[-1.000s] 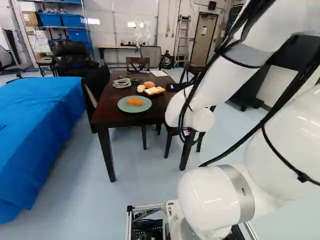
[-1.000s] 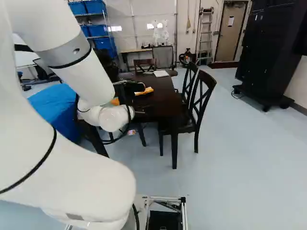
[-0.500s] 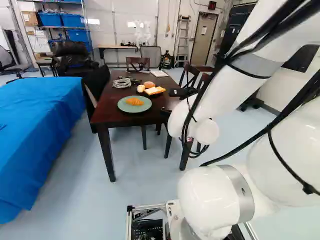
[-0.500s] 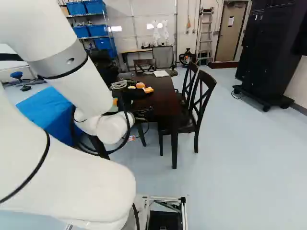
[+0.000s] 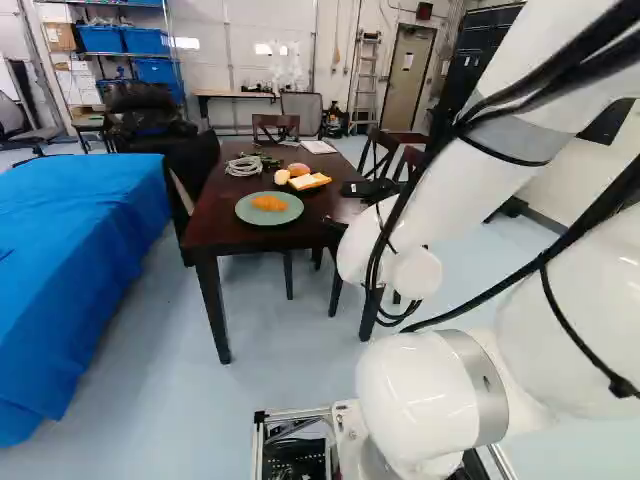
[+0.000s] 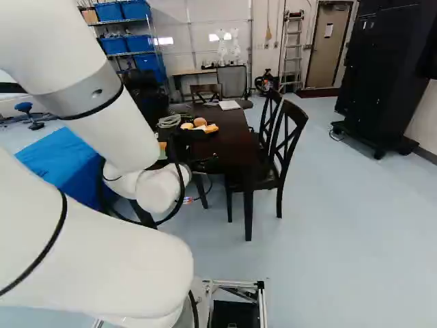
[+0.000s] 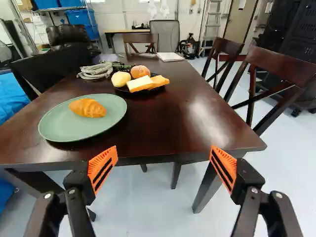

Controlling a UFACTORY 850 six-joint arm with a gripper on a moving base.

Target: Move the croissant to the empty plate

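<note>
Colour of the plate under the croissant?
Pale green plate; shows best in the wrist view.

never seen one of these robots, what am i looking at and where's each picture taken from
The big white shape is a robot arm on a wheeled or moving base. Two pictures look past it from behind, one from its left, one from its right. The third comes from its wrist, looking along the black gripper, whose two fingers have orange pads.

Ahead is a dark wooden table. On it, a croissant sits on a green plate. Beyond are a dark plate of other food and a coil of pale cable.

The fingers stand open, holding nothing.
</note>
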